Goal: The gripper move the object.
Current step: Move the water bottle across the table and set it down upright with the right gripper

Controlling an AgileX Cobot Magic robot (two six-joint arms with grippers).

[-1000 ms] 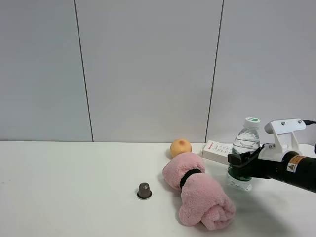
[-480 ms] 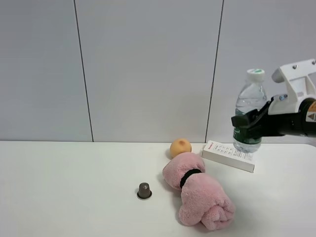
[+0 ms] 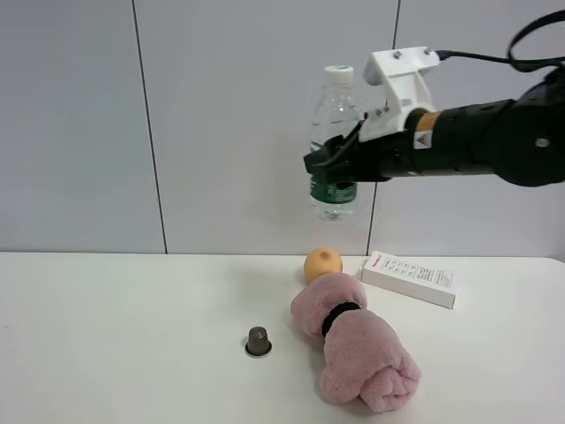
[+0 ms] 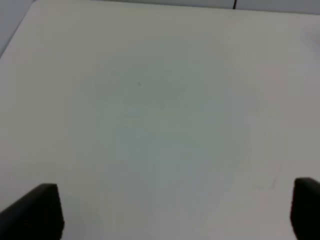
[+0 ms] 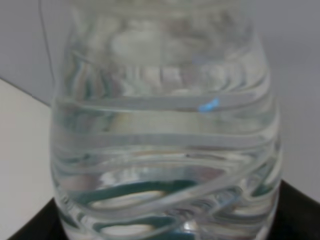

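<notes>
My right gripper (image 3: 331, 170) is shut on the clear water bottle (image 3: 335, 124), which has a green label and a white-green cap. It holds the bottle upright, high in the air above the table and above the orange fruit. In the right wrist view the bottle (image 5: 165, 125) fills the frame between the black fingers (image 5: 295, 210). My left gripper (image 4: 175, 212) shows only in the left wrist view, as two black fingertips (image 4: 37, 210) wide apart over bare white table, holding nothing.
On the white table (image 3: 124, 336) lie a pink rolled towel (image 3: 357, 349), an orange fruit (image 3: 323, 263) behind it, a small white box (image 3: 408, 277) at the right, and a small dark cap-like piece (image 3: 258, 340) left of the towel.
My right gripper has lifted the bottle from the table beside the white box, then carried it up and to the left, to above the fruit.
</notes>
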